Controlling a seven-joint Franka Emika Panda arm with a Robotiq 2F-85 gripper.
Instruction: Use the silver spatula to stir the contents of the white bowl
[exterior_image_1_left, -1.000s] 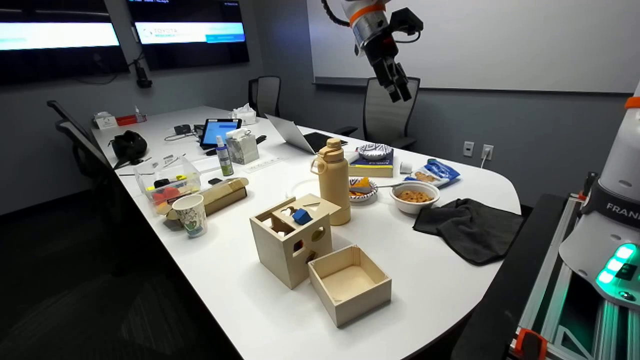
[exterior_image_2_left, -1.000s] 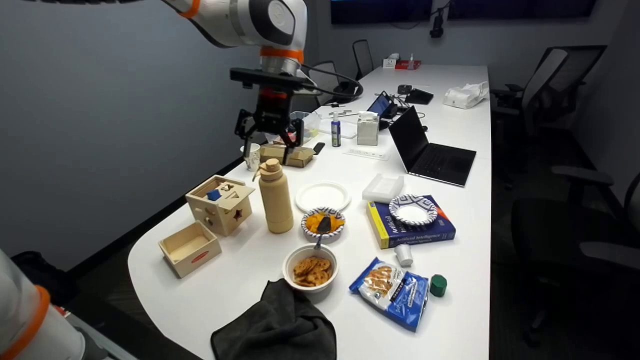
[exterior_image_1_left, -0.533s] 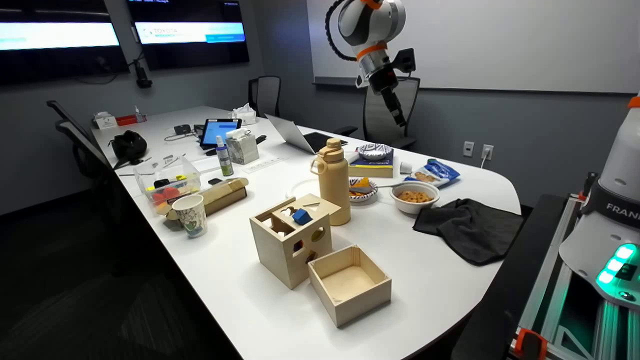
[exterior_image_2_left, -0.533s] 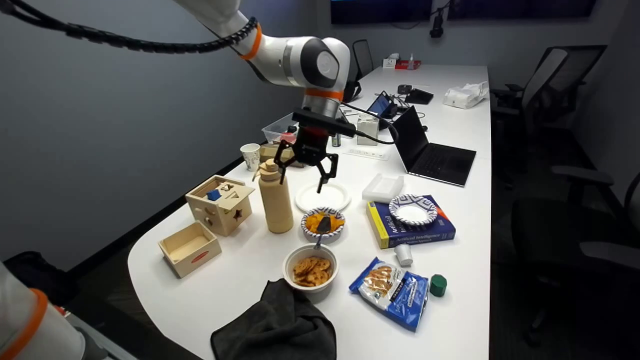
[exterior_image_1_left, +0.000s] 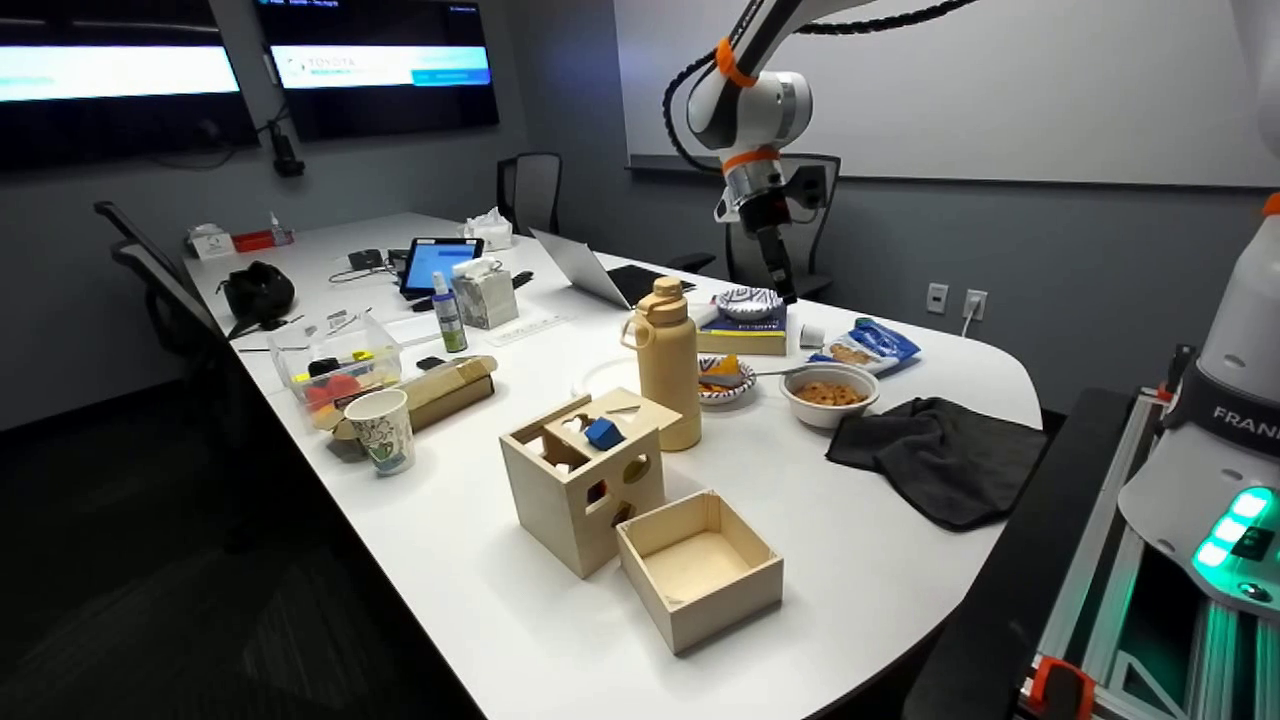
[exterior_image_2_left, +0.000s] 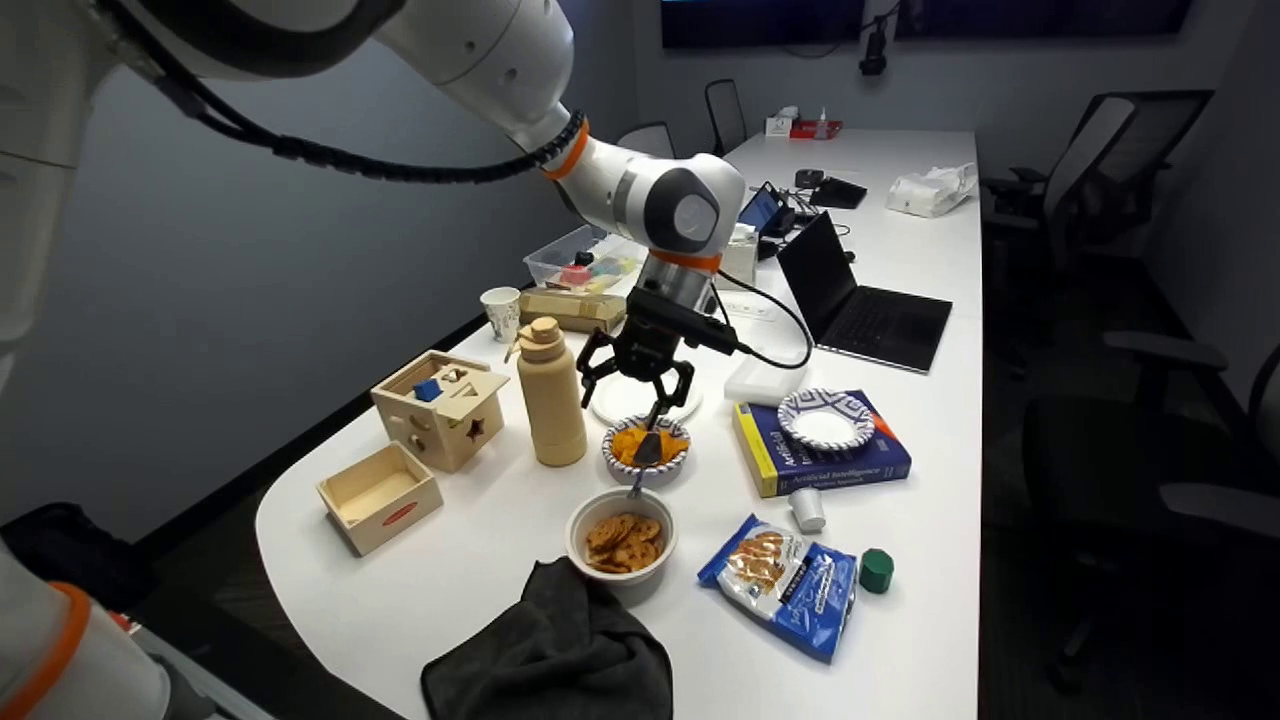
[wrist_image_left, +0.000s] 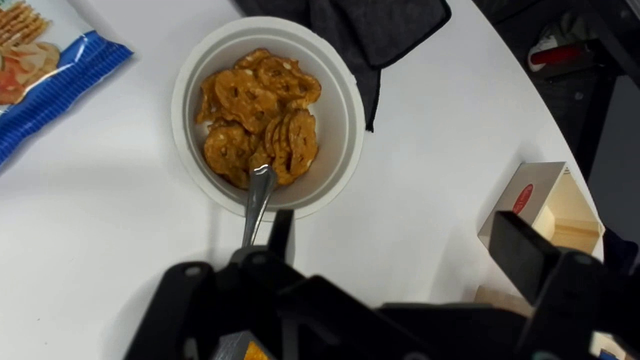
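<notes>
The desk carries the task items. One arm serves the station and must make the grasp. The pincer hangs in the air above the items, jaws spread wide, with nothing held between them.

The white bowl stands on the desk near the patterned paper bowl of orange chips. The silver spatula bridges the two: the blade lies over the chips, and the handle end extends past the white bowl's rim toward the pretzel crisps. Whether the handle touches the crisps cannot be determined.

Critical relation: in the wrist view, the spatula's long axis runs roughly top to bottom, crosswise to the direction in which the jaws open. The handle lies below the pincer, apart from it and outside the gap, passing behind the jaw at the left of that view.

Judged requirement: shift the pincer sideways until the handle falls between the jaws, then lower and close. Little wrist rotation should be needed.
</notes>
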